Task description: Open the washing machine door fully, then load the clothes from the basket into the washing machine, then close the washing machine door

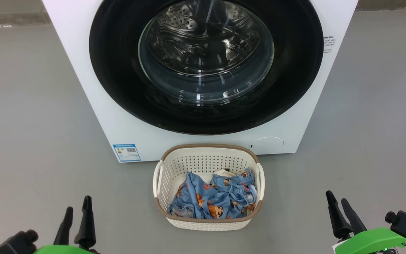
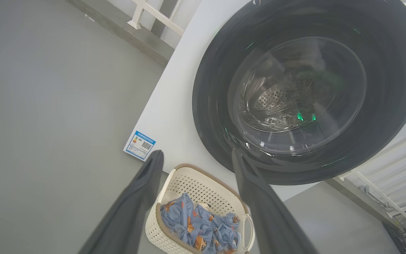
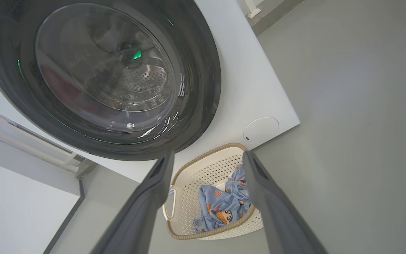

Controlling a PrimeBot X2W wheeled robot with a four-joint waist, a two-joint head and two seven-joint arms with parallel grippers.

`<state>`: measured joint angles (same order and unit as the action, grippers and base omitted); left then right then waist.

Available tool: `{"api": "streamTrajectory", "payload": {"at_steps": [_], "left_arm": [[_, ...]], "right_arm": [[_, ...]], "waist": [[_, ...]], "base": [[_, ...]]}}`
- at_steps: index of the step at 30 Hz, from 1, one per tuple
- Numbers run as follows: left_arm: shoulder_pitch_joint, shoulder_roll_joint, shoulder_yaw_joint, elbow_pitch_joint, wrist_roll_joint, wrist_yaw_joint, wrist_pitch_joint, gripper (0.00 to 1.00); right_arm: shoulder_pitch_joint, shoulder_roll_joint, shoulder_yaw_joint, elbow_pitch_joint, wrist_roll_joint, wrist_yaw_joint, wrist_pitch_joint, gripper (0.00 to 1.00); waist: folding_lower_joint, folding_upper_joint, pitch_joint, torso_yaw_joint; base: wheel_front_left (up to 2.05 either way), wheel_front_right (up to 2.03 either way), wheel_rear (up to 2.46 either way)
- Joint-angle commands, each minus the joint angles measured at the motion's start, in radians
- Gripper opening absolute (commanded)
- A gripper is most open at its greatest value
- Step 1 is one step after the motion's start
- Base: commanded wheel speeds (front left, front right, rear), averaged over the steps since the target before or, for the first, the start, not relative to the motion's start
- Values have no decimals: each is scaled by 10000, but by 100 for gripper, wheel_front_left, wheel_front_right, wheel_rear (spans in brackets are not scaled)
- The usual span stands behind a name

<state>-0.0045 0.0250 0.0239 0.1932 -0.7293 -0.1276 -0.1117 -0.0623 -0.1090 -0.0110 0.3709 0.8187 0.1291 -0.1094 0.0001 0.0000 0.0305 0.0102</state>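
We hold our left gripper (image 1: 78,204) and right gripper (image 1: 336,196) spread apart and empty, flanking the basket (image 1: 210,145) of clothes (image 1: 213,197) before the closed washing machine door (image 1: 118,70).

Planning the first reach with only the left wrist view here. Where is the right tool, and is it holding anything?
Observer: The right tool is at the head view's lower right, open and empty, apart from the basket.
Operator: Anything on the machine front right of the basket?
Observer: Yes, a round flap sits low on the washing machine, just beyond the basket's far right corner.
Operator: My fingers overlap the basket on screen. Are they touching it?
Observer: No. From the head view the left tool is off to the basket's left, with a clear gap between them.
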Motion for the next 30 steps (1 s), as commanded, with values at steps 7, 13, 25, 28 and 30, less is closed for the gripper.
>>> {"api": "streamTrajectory", "payload": {"at_steps": [7, 13, 25, 28, 30], "left_arm": [[-202, 229, 143, -417, 1000, -20, -303, 100], [-183, 243, 87, -480, 1703, -21, -480, 100], [-242, 319, -31, -567, 3090, -25, -831, 100], [-258, 329, -31, -612, 3451, -25, -919, 100], [-276, 337, -29, -638, 3685, -26, -978, 100]], "right_arm": [[-385, -227, 180, -185, -912, 10, -331, 100], [-427, -286, 242, -187, -1551, 11, -506, 100], [-525, -374, 426, -128, -2842, 13, -857, 100], [-552, -399, 445, -116, -3150, 13, -945, 100], [-569, -423, 457, -112, -3365, 13, -1003, 100]], "waist": [[0, 0, 34, -1], [0, 0, 78, -12], [0, 0, 229, -19], [0, 0, 258, -12], [0, 0, 282, -5]], "base": [[0, 0, 0], [0, 0, 0], [0, 0, 0], [0, 0, 0], [0, 0, 0]]}}
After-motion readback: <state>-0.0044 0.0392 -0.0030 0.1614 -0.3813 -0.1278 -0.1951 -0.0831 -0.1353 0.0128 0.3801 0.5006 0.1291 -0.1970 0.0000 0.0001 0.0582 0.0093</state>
